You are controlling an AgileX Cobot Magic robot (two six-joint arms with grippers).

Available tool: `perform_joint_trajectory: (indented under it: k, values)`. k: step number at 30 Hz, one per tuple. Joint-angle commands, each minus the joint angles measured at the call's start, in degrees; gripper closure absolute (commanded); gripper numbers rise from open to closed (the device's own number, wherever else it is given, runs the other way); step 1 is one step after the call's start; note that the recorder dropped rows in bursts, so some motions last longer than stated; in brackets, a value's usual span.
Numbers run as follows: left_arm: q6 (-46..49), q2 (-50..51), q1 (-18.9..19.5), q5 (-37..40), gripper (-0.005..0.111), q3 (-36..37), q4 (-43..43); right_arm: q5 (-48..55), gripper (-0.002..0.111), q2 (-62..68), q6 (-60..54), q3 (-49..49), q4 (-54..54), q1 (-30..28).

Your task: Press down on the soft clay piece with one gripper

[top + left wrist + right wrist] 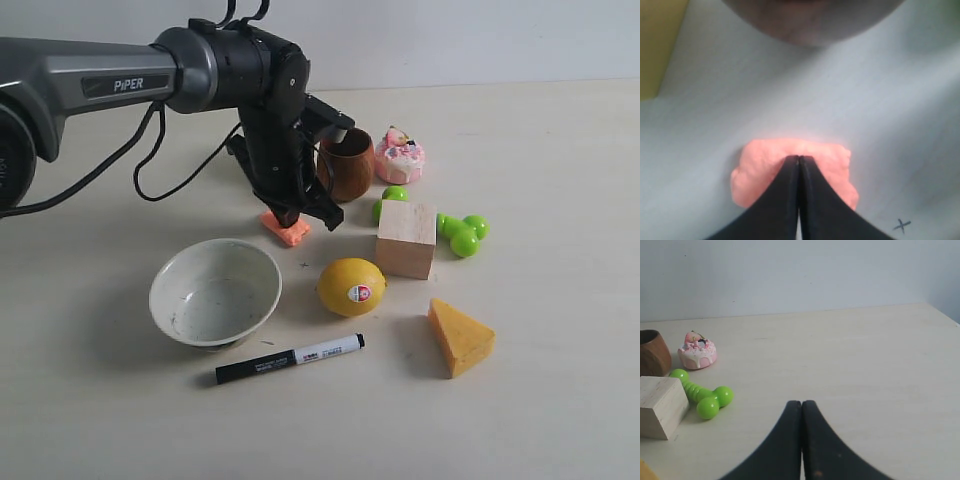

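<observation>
Left arm, marked "PiPER", is reaching across the bench (560, 200) from the left of the exterior view, its wrist bending downward. The left gripper (291, 214) is pointing down at the soft clay piece (287, 230), a small salmon-pink lump that is lying on the bench just behind the rim of the white bowl (160, 290) and in front of the brown cup (347, 165).

In the left wrist view the two black fingers (777, 200) are pressing together with no gap between them, clenched on nothing, and their joined tips are resting on the top of the clay, near its middle. The clay is spreading out to either side of the tips.

The right gripper (801, 403) is hovering over bare bench; its fingers are likewise clenched together, grasping nothing.

Elsewhere on the bench, a lemon (351, 287) with a red sticker is sitting beside the bowl. A black-and-white marker (290, 358) is lying in front of both. A wooden cube (406, 240), a green toy dumbbell (462, 233), a pink frosted toy cake (399, 157) and an orange-yellow wedge (460, 337) are standing to the right, well apart from the clay.
</observation>
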Motion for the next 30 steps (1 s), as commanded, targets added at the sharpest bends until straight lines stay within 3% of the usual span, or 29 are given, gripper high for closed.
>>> perform_joint_trajectory:
  k: [1, 30]
  values:
    - [-0.04, 7.19, 0.19, 1.28, 0.107, 2.17, -0.46, -0.35, 0.108, -0.3, -0.29, 0.23, -0.03, 0.25]
    - [-0.54, 12.09, 0.71, 4.48, 0.107, 2.17, -0.58, -0.35, 0.108, -0.3, -0.29, 0.23, -0.03, 0.25]
